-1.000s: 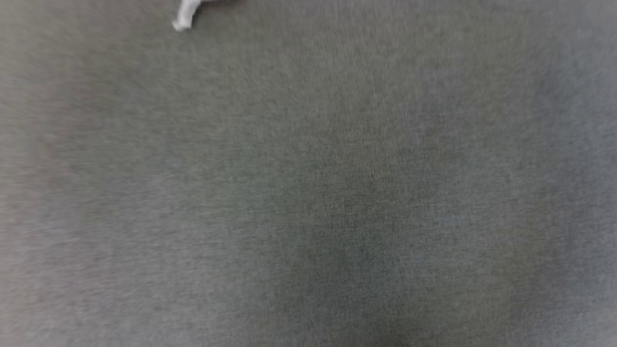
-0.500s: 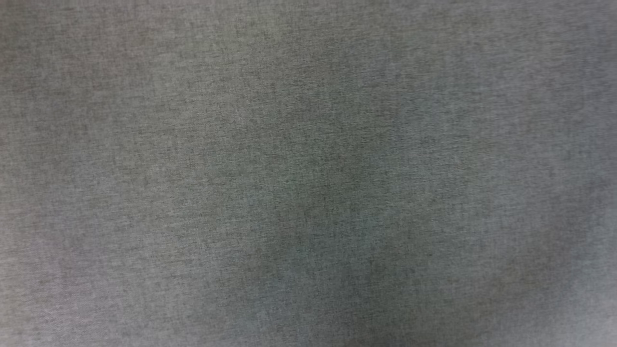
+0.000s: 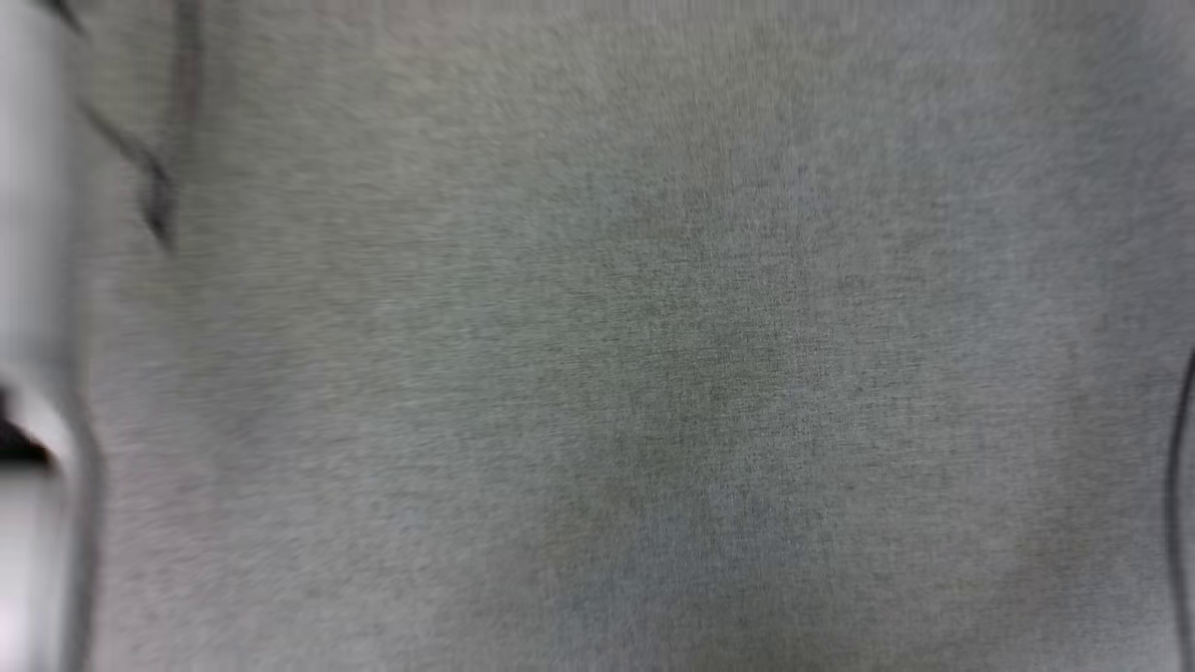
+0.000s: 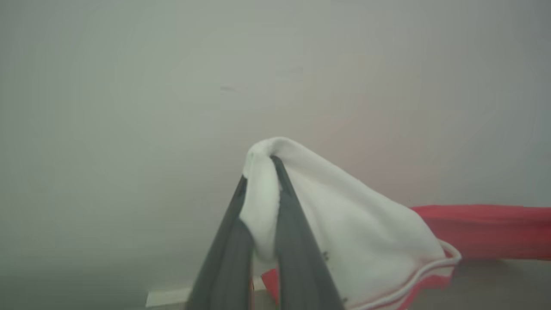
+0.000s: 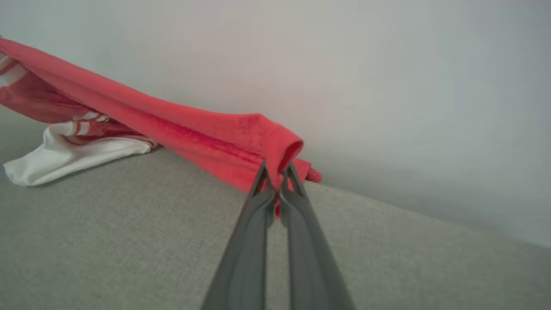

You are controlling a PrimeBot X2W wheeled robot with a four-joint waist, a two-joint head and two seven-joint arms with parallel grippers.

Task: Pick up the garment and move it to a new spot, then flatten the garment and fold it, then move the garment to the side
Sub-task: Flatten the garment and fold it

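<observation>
In the left wrist view my left gripper (image 4: pixel 259 169) is shut on a white sleeve (image 4: pixel 353 215) of the garment, lifted above the surface, and the red body (image 4: pixel 482 230) stretches away to the right. In the right wrist view my right gripper (image 5: pixel 275 173) is shut on a folded red edge of the garment (image 5: pixel 172 125). From there the cloth runs taut up to the left, with a white, red-striped sleeve (image 5: pixel 64 157) lying on the grey surface. The chest lettering is hidden.
A grey woven surface (image 3: pixel 653 373) spreads across the blurred head view and lies under the garment (image 5: pixel 107 241). A pale blurred shape (image 3: pixel 33 280) stands at that view's left edge and a thin dark line (image 3: pixel 1178 485) at its right edge. A plain pale wall (image 5: pixel 387 86) stands behind.
The head camera has shifted. The small white scrap at the top left a second ago has left the picture, and a pale blurred shape has come in at the left edge.
</observation>
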